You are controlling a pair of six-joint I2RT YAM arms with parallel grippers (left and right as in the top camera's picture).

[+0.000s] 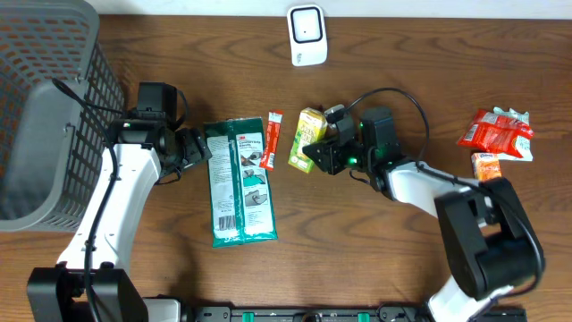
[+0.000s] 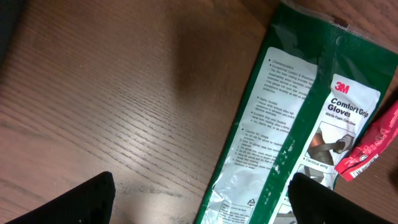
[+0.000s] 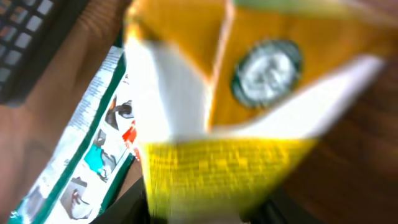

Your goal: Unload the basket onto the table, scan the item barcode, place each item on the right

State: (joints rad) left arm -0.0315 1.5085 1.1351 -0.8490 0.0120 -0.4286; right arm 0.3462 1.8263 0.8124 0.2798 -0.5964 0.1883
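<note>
A small yellow and green carton (image 1: 310, 122) sits right of centre, and my right gripper (image 1: 323, 154) is shut on it. Up close the carton (image 3: 211, 168) is blurred and fills the right wrist view, wedged between the dark fingers (image 3: 127, 208) at the bottom edge. The white barcode scanner (image 1: 307, 34) stands at the far edge of the table. My left gripper (image 1: 198, 148) is open, its fingers (image 2: 81, 202) spread over bare wood and the left edge of a green 3M glove pack (image 2: 292, 124). Nothing sits between them.
The glove pack (image 1: 239, 183) lies flat in the middle, with a thin red sachet (image 1: 272, 140) beside it. A grey plastic basket (image 1: 45, 116) fills the left side. Red snack packets (image 1: 496, 134) and a small orange pack (image 1: 485, 165) lie at the right.
</note>
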